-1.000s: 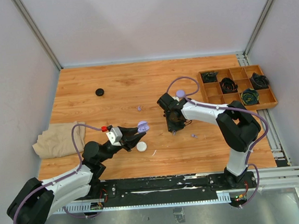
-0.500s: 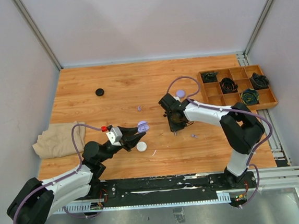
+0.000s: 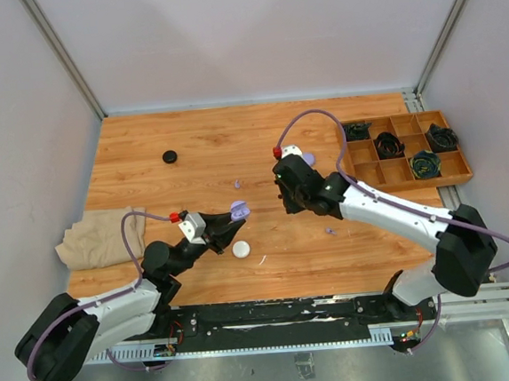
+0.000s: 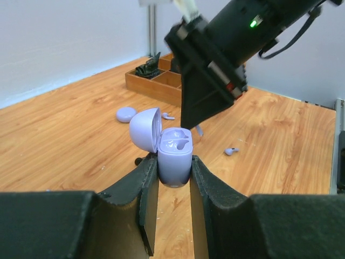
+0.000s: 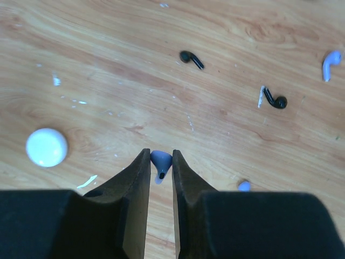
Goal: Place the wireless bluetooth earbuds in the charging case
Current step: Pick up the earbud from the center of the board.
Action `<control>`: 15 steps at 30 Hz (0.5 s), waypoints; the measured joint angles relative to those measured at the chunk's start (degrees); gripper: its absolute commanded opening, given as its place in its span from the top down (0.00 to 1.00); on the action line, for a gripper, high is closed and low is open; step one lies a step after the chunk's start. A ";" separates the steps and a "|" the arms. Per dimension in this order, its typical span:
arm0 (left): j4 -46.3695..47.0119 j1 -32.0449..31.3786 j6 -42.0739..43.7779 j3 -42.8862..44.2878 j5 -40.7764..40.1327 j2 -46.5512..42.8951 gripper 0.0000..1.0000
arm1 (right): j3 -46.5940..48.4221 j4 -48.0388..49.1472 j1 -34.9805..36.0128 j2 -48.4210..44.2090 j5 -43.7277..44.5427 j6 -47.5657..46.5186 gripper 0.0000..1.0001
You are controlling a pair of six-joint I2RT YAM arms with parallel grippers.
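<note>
While the left gripper [image 4: 174, 168] clamps the lavender charging case [image 4: 175, 156] by its flat sides, the case stands upright off the table [image 3: 187, 134] with its lid [image 4: 145, 129] swung open to the left. The wells face up. From the left wrist view I cannot tell if either seat is already filled.

The right gripper [image 5: 160, 168] is pressed together on a lavender earbud [image 5: 160, 159], held at the very tips of its fingers. The bud's long axis runs along the fingers, with the rounded head out at the tips and the short stem pointing back toward the wrist.

From above, the case [image 3: 239, 212] lies to the left of the right gripper [image 3: 289, 203] and slightly nearer, the two close but apart. In the left wrist view the dark wedge of that gripper hangs just beyond the case's far right edge and above it. Since the lid is hinged on the left, the way in from the right looks open.

The coming move, as I judge it, is a short carry left and near, then a descent into a well. The stem's direction may need correcting first, as the head leads.

Other earbuds lie loose on the wood: two black ones [image 5: 191, 58] [image 5: 277, 101] and two lavender ones [image 5: 330, 63].
</note>
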 measured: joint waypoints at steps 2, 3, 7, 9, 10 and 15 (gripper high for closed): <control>1.55 0.00 -0.26 -0.24 -0.46 1.25 1.00 | 0.00 1.05 1.27 -2.38 0.50 -1.40 0.82; 2.36 0.00 -0.31 -0.39 -0.52 1.84 1.00 | -0.11 1.97 1.90 -3.58 0.57 -2.23 0.82; 8.83 0.00 -0.57 -1.03 -0.83 6.62 1.00 | -1.90 6.16 3.48 -8.79 0.59 -4.92 0.82; 10.95 0.00 -0.59 -1.11 -0.76 7.89 1.00 | -3.19 8.55 4.00 -11.45 0.52 -6.29 0.82; 11.69 0.00 -0.57 -1.16 -0.59 8.09 1.00 | -3.74 9.75 4.31 -12.52 0.46 -7.04 0.82; 13.70 0.00 0.33 -1.18 0.79 7.15 1.00 | -6.32 16.09 6.91 -16.35 -0.17 -10.40 0.81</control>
